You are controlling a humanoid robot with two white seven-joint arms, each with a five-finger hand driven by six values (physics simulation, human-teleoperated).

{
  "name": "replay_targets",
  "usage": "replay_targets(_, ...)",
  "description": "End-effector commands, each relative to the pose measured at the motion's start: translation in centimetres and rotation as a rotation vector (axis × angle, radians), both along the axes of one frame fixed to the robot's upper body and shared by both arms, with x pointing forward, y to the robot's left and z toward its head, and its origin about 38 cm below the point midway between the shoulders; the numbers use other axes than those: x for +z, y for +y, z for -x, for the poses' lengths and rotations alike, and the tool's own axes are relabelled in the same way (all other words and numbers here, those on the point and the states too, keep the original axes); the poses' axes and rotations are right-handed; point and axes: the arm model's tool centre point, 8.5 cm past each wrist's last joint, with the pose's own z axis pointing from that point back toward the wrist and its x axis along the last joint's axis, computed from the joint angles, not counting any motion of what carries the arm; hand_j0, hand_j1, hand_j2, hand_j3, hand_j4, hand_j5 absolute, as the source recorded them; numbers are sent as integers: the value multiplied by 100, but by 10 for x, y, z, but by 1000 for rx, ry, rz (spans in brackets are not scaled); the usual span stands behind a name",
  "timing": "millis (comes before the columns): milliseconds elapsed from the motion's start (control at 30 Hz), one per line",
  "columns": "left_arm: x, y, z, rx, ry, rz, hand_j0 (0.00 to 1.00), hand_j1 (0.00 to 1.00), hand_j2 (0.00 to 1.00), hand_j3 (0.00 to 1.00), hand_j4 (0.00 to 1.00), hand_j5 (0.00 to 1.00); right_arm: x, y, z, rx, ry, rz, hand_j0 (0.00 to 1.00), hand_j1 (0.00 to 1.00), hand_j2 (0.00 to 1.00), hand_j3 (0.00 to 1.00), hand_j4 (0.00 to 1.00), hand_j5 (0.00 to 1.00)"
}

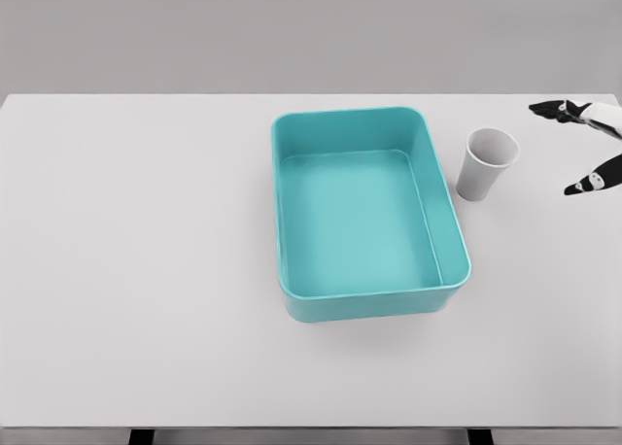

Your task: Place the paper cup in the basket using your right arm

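Observation:
A white paper cup (pixel 486 163) stands upright on the table, just right of the teal basket (pixel 292 212), close to its upper right corner and apart from it. The basket is a rounded rectangular tub with nothing inside. My right hand (pixel 573 149) shows at the right edge, level with the cup and a short way to its right. Only its black-tipped fingers (pixel 556 108) and thumb show, spread apart with nothing between them. The left arm is out of view.
The white table (pixel 136 270) stretches wide to the left of the basket and in front of it. Its front edge runs along the bottom of the view.

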Motion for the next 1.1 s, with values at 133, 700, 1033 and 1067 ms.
replay_targets(133, 0, 0, 0, 0, 0, 0, 100, 100, 100, 100, 100, 100, -38, -8, -13, -72, 69, -191, 100, 100, 100, 100, 100, 100)
replay_targets(700, 0, 0, 0, 0, 0, 0, 100, 100, 100, 100, 100, 100, -73, 5, -31, -121, 72, -398, 100, 100, 100, 100, 100, 100)
replay_targets(1033, 0, 0, 0, 0, 0, 0, 100, 100, 100, 100, 100, 100, -76, 18, -34, -97, 79, -409, 100, 100, 100, 100, 100, 100)
replay_targets(1067, 0, 0, 0, 0, 1, 0, 100, 100, 100, 100, 100, 100, -77, 19, -33, -96, 82, -410, 100, 100, 100, 100, 100, 100)
